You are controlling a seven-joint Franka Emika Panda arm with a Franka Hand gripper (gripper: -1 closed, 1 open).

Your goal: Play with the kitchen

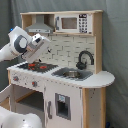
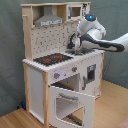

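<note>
We've got the kitchen [image 2: 60, 65] standing upright on the wooden floor [image 2: 15, 120] against a grey backdrop [image 1: 115, 60], filling most of both exterior views

Layout as we read it:
- oven door [image 2: 70, 102] is swung out sideways and hangs open at the front in the second exterior view, so the cavity under the stovetop is exposed; probably left that way for access
- stovetop [image 2: 52, 59] with its red rings sits on the side of the counter away from the arm's base in the second exterior view, sink basin [image 1: 72, 73] and black faucet [image 1: 85, 57] on the other side
- grey hood [image 2: 49, 21] above the burners, toy microwave [image 1: 72, 22] in the upper shelf above the sink
- lower cabinet door [image 1: 60, 107] under the sink looks closed

The arm [image 2: 107, 42] reaches in from the second exterior view's right, wrist bent down over the counter between stovetop and sink, near the faucet. We judge it's positioned there to work something on the countertop, which one we can't say

The hand [image 2: 75, 44] points down at the counter. It's apart and holds nothing, but we cannot tell whether it touches anything; its tip is lost against the faucet and the pegboard back [image 1: 62, 47]
</note>
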